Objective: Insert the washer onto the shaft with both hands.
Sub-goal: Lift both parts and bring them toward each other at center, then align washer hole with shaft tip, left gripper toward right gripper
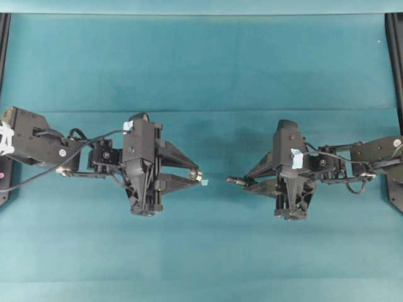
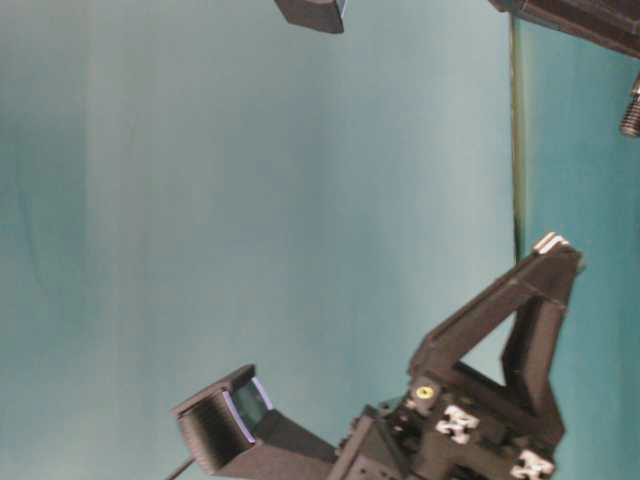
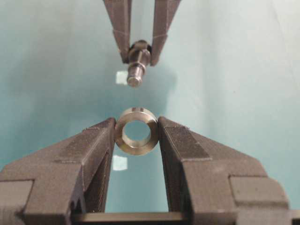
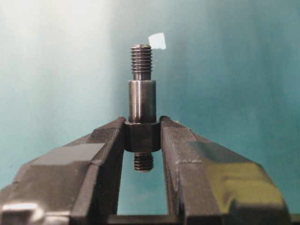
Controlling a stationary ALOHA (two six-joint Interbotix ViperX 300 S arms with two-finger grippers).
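The washer (image 3: pixel 137 146), a thick silvery ring, sits pinched between the tips of my left gripper (image 3: pixel 137 133), its hole facing forward. In the overhead view the washer (image 1: pixel 196 173) is at the left gripper (image 1: pixel 196 174) tip, pointing right. My right gripper (image 4: pixel 142 133) is shut on the hexagonal collar of the dark shaft (image 4: pixel 142 101), whose threaded end sticks out ahead. From above, the shaft (image 1: pixel 237 180) points left out of the right gripper (image 1: pixel 247 182), with a short gap to the washer. The left wrist view shows the shaft (image 3: pixel 136 65) beyond the washer and roughly in line with it.
Small pale blue tape scraps (image 3: pixel 121 77) lie on the teal cloth under the gap between the grippers, one (image 1: pixel 204 182) beside the left tip. Black frame rails (image 1: pixel 395 63) run along the left and right table edges. The table-level view catches the left gripper (image 2: pixel 552 245).
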